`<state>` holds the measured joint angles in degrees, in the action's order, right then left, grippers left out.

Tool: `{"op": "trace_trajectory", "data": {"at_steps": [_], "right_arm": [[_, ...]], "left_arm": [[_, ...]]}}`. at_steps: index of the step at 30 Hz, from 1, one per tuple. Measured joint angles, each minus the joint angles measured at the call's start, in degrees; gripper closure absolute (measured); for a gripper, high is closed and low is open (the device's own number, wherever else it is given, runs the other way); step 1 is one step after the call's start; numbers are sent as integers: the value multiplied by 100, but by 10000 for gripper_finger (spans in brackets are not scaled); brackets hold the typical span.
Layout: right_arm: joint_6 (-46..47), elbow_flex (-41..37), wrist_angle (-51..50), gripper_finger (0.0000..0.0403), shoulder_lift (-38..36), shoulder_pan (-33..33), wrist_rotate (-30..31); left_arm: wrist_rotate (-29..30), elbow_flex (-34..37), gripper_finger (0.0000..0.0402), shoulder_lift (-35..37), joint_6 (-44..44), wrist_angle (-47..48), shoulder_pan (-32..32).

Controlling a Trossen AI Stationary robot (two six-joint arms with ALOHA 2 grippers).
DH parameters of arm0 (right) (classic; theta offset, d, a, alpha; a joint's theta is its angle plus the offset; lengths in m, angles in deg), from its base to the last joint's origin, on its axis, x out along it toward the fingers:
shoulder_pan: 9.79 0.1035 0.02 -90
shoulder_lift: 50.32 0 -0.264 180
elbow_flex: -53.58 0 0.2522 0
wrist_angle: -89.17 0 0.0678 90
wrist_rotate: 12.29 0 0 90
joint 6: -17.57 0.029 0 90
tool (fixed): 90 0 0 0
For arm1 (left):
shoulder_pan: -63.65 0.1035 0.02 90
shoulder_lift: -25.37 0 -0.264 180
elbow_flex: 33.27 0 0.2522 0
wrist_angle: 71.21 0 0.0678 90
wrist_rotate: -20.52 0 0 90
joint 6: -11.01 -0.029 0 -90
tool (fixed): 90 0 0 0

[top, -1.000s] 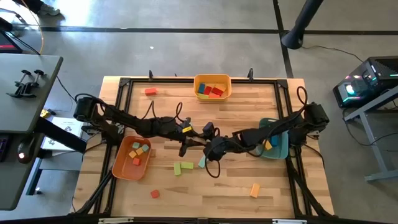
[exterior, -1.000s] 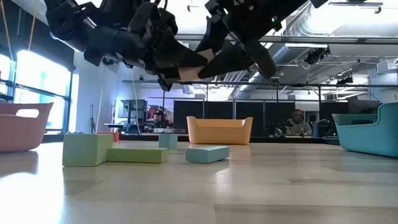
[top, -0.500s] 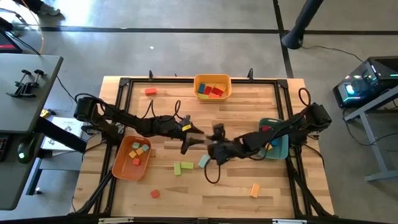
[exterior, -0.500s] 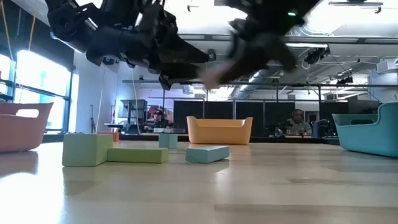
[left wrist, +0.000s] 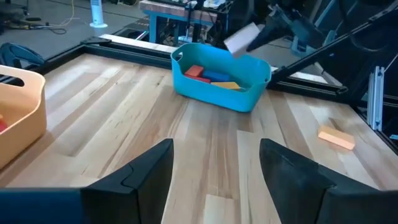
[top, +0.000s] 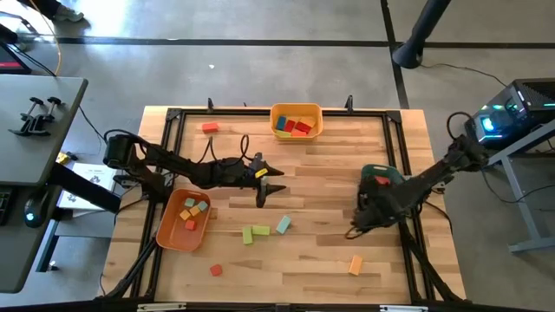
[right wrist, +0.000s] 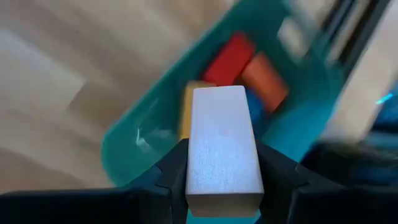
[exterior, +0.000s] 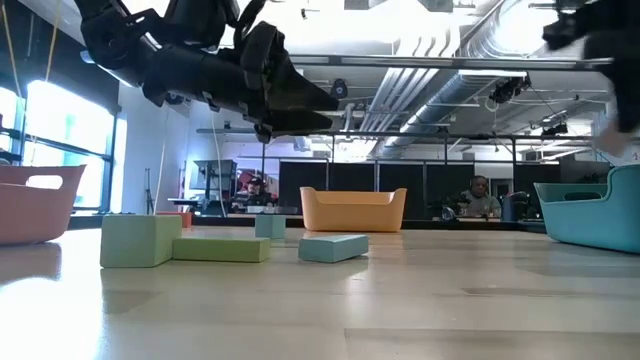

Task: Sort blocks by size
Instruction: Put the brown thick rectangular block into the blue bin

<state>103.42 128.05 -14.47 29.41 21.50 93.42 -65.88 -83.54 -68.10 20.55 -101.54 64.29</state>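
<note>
A pale, whitish rectangular block (right wrist: 222, 146) sat pinched between the fingers of the right claw (right wrist: 222, 180), which hung over the near edge of the teal plastic tray (top: 388, 208) at the right of the overhead frame. Red, orange and yellow blocks (right wrist: 239, 65) already lay inside. To finish well, I reckoned the claw should move fully over the tray's hollow, drop low, then let go, so the bar lands flat and doesn't bounce off the rim. The left claw (left wrist: 214, 168) hovered mid-surface, fingers wide and empty. Two light green blocks (top: 254, 232) and a pale teal one (top: 284, 225) waited below centre on the wooden surface (top: 321, 173).
</note>
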Motion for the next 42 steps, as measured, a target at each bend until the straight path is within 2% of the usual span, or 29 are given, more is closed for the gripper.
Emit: {"op": "trace_trajectory", "data": {"at_steps": [3,6,10,15,24,28,33,42], "right_arm": [[528,-647,475,274,-456,121,-373],[1050,-1295,771,274,-832,36,-379],[1416,-1851,1265,274,-989,-166,-419],[1278,-1720,1319,274,-824,-441,-94],[827,-1808,1321,274,-482,-1063,-594],[714,-1808,1349,265,-222,-1254,-597],[512,-1808,1382,223,5,-1305,-490],[539,-1808,1357,213,10,-1026,-394]], "left_arm": [[4,0,177,0,-23,0,-6],[7,0,177,0,-22,-15,-6],[7,2,177,0,-22,-13,-26],[7,4,177,0,-79,-46,-28],[7,5,177,0,-77,-45,-28],[7,4,177,0,-77,-52,-28],[7,7,177,0,-76,-48,-28],[7,7,177,0,-76,-40,-28]]}}
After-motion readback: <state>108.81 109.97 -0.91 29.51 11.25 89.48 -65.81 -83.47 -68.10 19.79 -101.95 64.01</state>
